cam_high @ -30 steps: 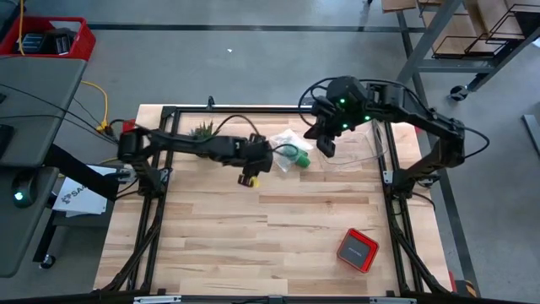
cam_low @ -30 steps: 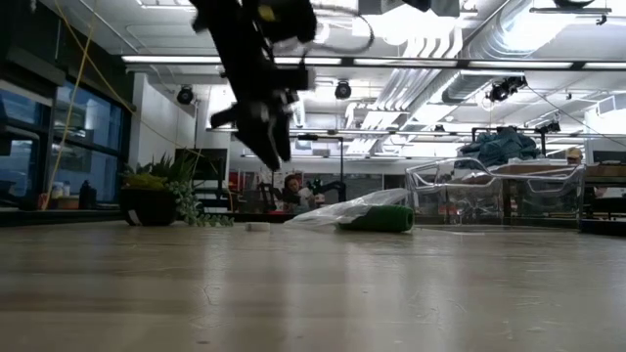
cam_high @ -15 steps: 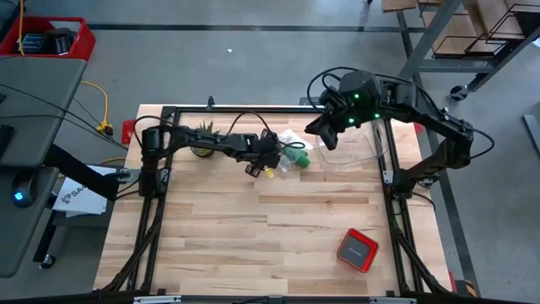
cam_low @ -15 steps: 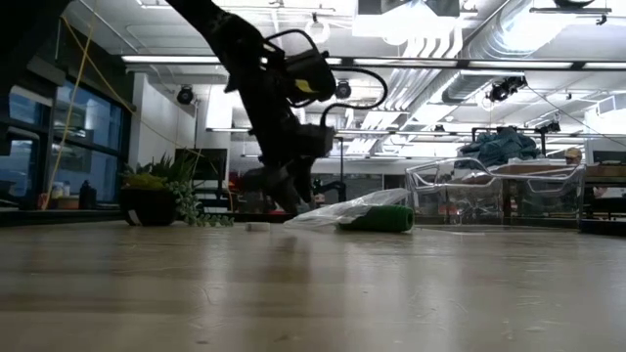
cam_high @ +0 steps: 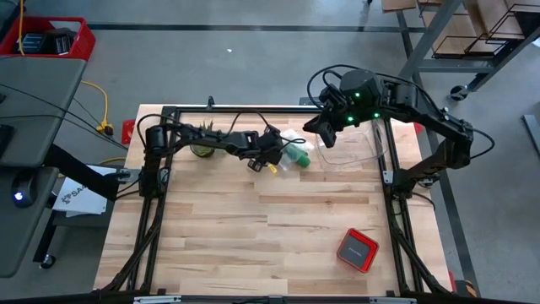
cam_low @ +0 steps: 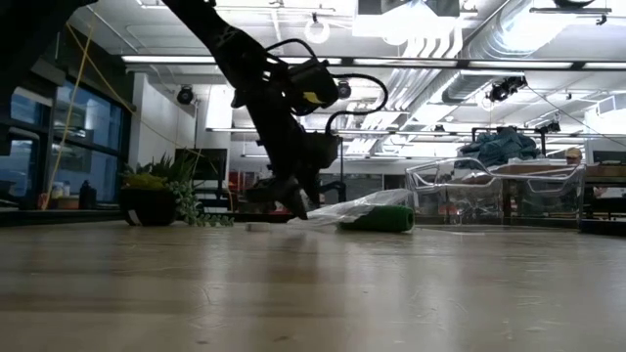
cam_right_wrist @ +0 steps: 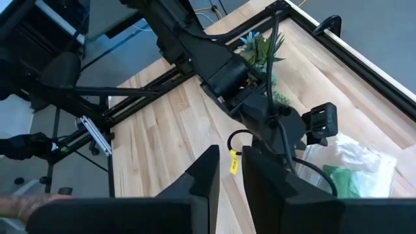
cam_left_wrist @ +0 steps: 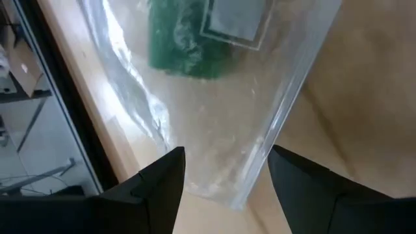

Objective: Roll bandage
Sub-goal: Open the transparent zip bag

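Note:
The green bandage roll [cam_high: 299,156] lies inside a crinkly clear plastic bag [cam_high: 285,143] that rests on the table at the far middle. The roll also shows in the low view [cam_low: 377,219] and in the left wrist view [cam_left_wrist: 185,39]. My left gripper [cam_high: 272,162] is open and low over the table at the bag's left end [cam_left_wrist: 227,175], one finger on either side of it. My right gripper [cam_high: 314,127] hangs in the air above the bag's far right side, empty, with a narrow gap between its fingers [cam_right_wrist: 231,162]. My left gripper's open fingers [cam_left_wrist: 156,188] stand on either side of the bag's end, slanting down from the table's left. I cannot tell whether they touch the bag.
A potted plant [cam_high: 202,139] stands at the far left behind my left arm. A clear plastic container [cam_high: 359,148] sits at the far right. A small white ring [cam_low: 257,227] lies left of the bag. A red box [cam_high: 357,250] lies at the near right.
My left gripper has gone down and toward the table's far right, from well above the table to the bag's left end. My right gripper has hardly moved. The bag and roll have stayed in place.

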Available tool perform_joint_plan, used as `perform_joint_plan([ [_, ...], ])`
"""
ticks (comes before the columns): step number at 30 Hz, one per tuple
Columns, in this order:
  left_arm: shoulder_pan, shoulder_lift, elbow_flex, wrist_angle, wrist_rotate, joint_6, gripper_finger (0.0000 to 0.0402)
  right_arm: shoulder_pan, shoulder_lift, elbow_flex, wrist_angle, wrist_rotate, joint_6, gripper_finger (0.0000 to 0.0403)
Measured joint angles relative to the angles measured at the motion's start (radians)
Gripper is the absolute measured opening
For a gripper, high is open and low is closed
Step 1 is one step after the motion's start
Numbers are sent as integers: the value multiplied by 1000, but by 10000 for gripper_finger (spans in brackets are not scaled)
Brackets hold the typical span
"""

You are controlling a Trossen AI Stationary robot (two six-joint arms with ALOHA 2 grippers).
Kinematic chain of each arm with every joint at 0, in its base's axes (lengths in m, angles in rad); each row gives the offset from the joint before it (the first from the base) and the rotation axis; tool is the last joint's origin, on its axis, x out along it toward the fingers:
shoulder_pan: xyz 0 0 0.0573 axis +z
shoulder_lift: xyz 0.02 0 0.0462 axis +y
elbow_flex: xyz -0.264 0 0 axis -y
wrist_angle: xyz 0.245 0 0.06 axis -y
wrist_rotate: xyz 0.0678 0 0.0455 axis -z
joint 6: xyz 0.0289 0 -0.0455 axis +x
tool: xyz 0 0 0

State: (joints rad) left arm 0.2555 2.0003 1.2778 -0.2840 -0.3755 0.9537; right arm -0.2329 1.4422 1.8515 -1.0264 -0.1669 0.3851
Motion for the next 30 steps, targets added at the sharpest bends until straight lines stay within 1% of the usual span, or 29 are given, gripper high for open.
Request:
perform_joint_plan([
  [3, 9, 0, 0, -2, 0, 29, 192, 0, 0, 0, 1, -2, 3, 58],
  [5, 14, 0, 0, -1, 0, 51, 166, 0, 0, 0, 6, -3, 3, 58],
  [7, 14, 0, 0, -1, 2, 63, 127, 0, 0, 0, 8, -4, 4, 58],
  [11, 10, 0, 0, -1, 16, 66, 24, 0, 0, 0, 36, -17, 11, 58],
  [12, 7, 0, 0, -3, 15, 52, 13, 0, 0, 0, 46, -21, 11, 58],
  [15, -4, 0, 32, -47, -15, 1, 7, 0, -2, 0, 72, -29, 11, 58],
  [18, -14, -24, 91, -156, -13, -99, 2, 0, -10, 0, 84, -51, 11, 58],
  [22, -17, -102, 144, -260, 58, -276, 1, 0, -28, 0, 74, -52, -10, 58],
  [28, -17, -268, 148, -330, 145, -477, 0, 0, -61, 0, 64, -52, -71, 58],
  [30, -17, -327, 148, -341, 179, -568, 0, 0, -65, 0, 51, -53, -87, 58],
])
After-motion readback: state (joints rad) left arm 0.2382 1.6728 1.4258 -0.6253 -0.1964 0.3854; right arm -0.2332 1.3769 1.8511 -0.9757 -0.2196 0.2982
